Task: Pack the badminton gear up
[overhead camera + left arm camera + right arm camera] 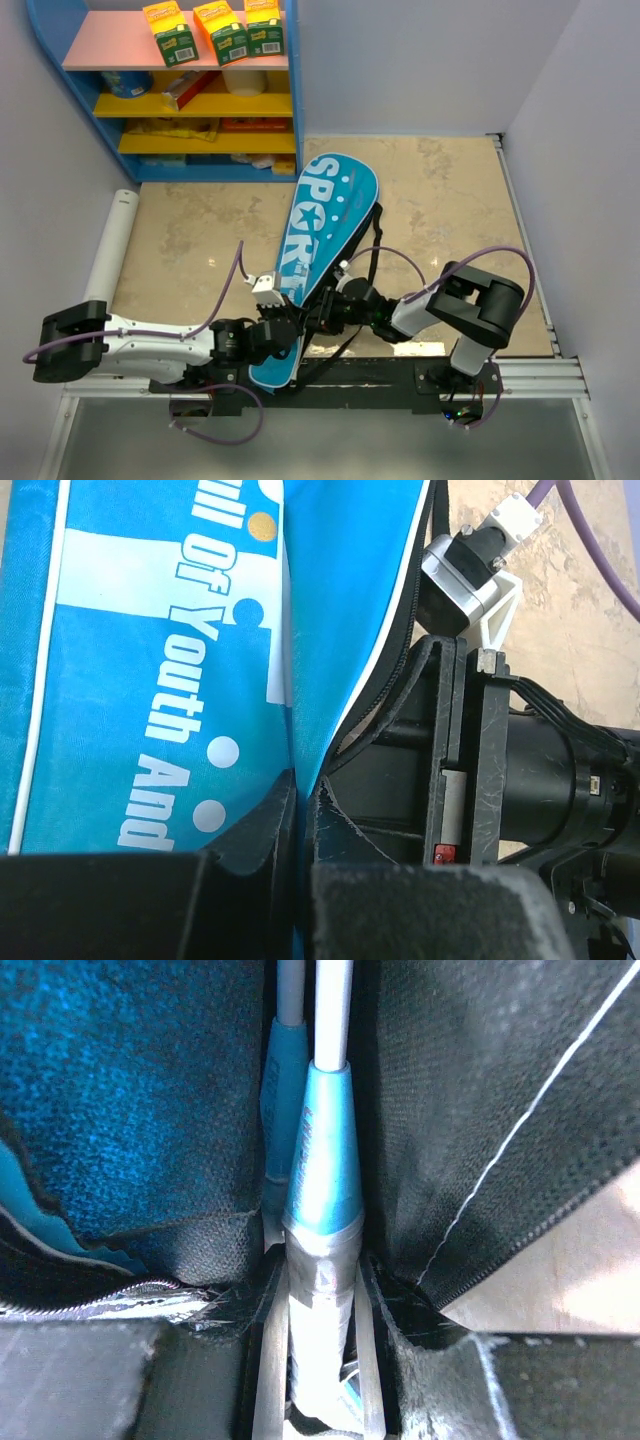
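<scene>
Closest in the right wrist view, the right gripper [320,1282] is clenched on the silver-white handle of a racket [322,1160], just below its light-blue cone. A second racket [287,1070] lies just behind it on the left. Both sit in the open mouth of the bag [120,1090], with blue lining on one side, black fabric on the other and a zip edge at the lower left.

In the left wrist view, the left gripper [300,825] is pinched shut on the edge of the bag, with a sliver of blue cloth caught between its black fingers.

From above, the bag lies on a slant across the table [450,220], a beige, marbled, stone-like top with a faint sheen. The bag's wide end, lettered "SPORT", points towards the far right and lies near the foot of the shelf unit [105,50]. Its narrow end reaches the black rail [380,375] at the near edge, where both arms are bolted. A black strap [376,240] trails off the bag's right side.

The shelf unit is blue with a pink top board and yellow boards below. Three orange-green boxes [228,30] stand in a row on the pink board, and other items on the lower boards are too small to make out. A white tube [115,240] lies along the left edge of the table. Plain pale walls [420,60] close in the back and both sides. Purple cables [225,300] loop over the arms.
</scene>
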Action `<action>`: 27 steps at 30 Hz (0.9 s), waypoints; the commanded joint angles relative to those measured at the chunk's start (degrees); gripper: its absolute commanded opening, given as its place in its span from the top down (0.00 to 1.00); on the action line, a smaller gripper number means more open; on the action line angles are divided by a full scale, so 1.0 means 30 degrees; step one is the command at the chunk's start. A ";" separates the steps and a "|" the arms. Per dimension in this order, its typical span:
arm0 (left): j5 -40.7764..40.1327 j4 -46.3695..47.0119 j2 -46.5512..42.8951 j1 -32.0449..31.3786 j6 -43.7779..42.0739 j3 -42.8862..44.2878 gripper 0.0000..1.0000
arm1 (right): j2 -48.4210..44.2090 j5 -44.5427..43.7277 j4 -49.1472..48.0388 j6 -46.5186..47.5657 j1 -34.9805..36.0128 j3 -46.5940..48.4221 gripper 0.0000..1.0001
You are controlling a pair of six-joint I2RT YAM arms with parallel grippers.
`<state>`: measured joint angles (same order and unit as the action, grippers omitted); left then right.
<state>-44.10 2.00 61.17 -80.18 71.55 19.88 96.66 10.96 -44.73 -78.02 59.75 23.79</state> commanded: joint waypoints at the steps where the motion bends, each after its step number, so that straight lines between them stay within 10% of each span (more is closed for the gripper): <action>1: 0.2511 0.1706 0.0236 -0.1075 0.1404 -0.0034 1.00 | 0.0558 -0.1896 -0.7732 -0.0977 -0.0990 0.0654 1.00; 7: 0.2249 0.1006 0.0354 -0.1046 0.1258 0.0462 1.00 | 0.0915 -0.1896 -0.9906 -0.0890 -0.1312 -0.0458 0.76; 17: 0.0491 -0.1895 -0.0877 -0.0929 0.0994 0.0961 1.00 | -0.4503 -0.4209 0.7039 0.3972 -0.0843 0.2644 0.55; 27: 0.0490 -0.2511 -0.1082 -0.0285 0.0760 0.0786 1.00 | -0.8222 -0.7196 1.3208 0.5031 -0.0843 0.2180 0.51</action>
<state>-43.27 -5.32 58.43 -81.43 72.90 21.21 77.73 -3.44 -11.51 -64.31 57.41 30.83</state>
